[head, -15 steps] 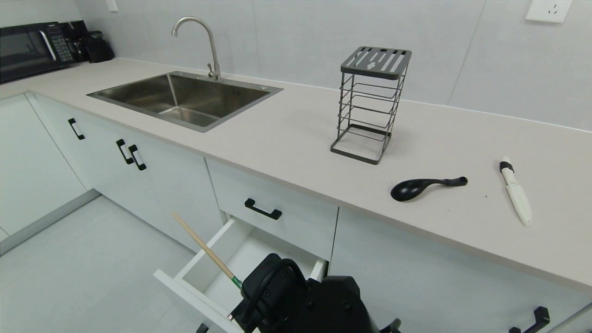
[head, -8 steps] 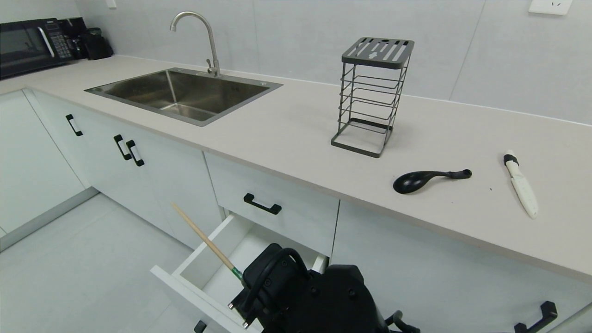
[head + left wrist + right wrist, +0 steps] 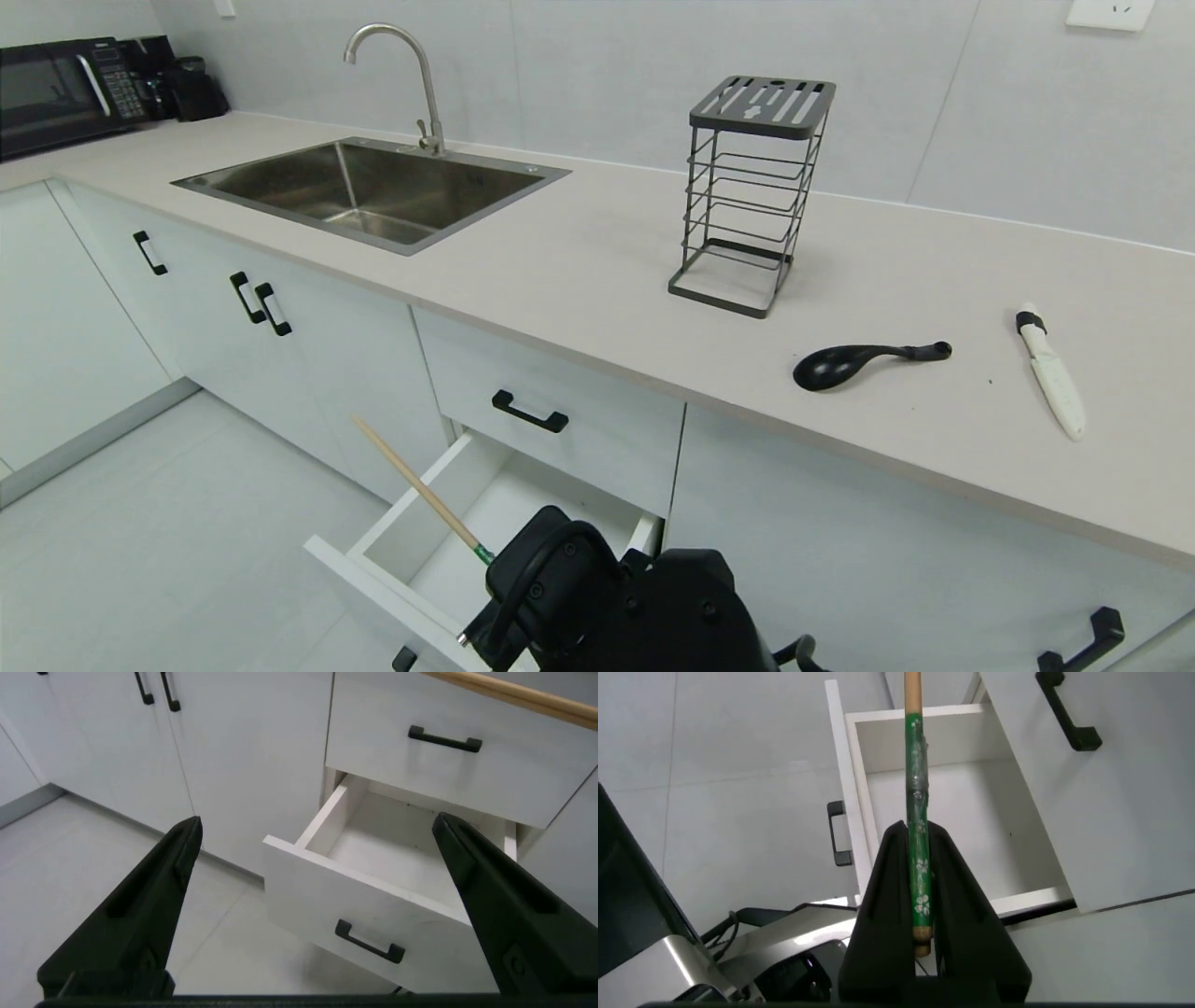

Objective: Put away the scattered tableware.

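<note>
Right gripper (image 3: 918, 845) is pressed together on the green patterned end of a wooden chopstick (image 3: 915, 812), so the chopstick is pinched between the two black fingers. In the head view this gripper (image 3: 493, 563) is low in front of the cabinets, just above the open drawer (image 3: 373, 583), and the chopstick (image 3: 420, 487) points up and towards the robot's left, tilted. I cannot tell if it is one stick or a pair held together. The left gripper (image 3: 316, 831) has its fingers spread wide with nothing between them, and it is in front of the same drawer (image 3: 374, 910), at some height.

The countertop (image 3: 597, 271) is the largest thing and runs across the whole head view, with white cabinets under it. A steel sink (image 3: 373, 187) is set into it on the left, with a curved faucet (image 3: 411, 65) behind. A black microwave (image 3: 56, 89) stands at the far left end. Below the counter a closed drawer with a black handle (image 3: 529, 412) is directly above the open one, which is white inside.

A dark wire rack (image 3: 752, 201) stands upright on the counter, right of the sink. A black spoon (image 3: 864, 362) lies nearer the front edge, right of the rack. A white knife (image 3: 1050, 373) with a black band lies further right, apart from the spoon.
</note>
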Tool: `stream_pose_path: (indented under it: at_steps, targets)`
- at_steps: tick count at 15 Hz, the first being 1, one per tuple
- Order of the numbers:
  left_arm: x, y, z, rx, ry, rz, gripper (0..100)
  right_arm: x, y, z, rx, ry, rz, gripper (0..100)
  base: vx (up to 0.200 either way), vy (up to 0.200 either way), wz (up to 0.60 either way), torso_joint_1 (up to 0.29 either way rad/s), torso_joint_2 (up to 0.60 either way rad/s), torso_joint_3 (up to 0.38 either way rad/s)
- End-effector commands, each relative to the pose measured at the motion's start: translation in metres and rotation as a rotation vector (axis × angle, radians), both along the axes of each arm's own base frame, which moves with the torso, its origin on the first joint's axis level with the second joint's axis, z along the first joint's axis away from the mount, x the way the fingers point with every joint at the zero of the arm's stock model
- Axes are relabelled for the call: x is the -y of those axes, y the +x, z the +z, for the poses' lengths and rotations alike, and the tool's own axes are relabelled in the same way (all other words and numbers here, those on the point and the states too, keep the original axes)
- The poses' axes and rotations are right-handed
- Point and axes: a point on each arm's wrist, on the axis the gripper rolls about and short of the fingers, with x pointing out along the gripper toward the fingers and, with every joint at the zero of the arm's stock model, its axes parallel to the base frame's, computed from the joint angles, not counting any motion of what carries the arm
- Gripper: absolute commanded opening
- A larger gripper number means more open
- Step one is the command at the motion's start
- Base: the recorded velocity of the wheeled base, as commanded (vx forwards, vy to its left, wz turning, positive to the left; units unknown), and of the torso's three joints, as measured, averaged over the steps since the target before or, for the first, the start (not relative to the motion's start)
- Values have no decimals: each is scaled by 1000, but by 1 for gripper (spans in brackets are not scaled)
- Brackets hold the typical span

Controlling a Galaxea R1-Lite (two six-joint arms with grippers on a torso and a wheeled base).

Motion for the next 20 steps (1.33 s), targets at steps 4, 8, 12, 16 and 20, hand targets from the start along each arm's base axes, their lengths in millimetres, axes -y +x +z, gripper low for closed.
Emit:
stream_pose_path:
  at_steps: [4,8,12,16,20]
  targets:
    - [0,0,0,-1,5,-1,100,3,1,-4,-5,-15,-4,0,0,100,0,-1,1,1]
    - [0,0,0,-1,5,1,100,6,0,-7,-9,-29,-7,0,0,0,0,0,0,0]
    - [0,0,0,-1,-1,-1,100,10,-1,-12,-15,-49,-7,0,0,50,0,2,1,1]
    - [0,0,0,-1,0,1,100,10,1,-12,-15,-48,-12,0,0,100,0,2,-1,4]
    - [0,0,0,-1,6,-1,100,9,4,-10,-9,-42,-26,0,0,0,0,0,0,0]
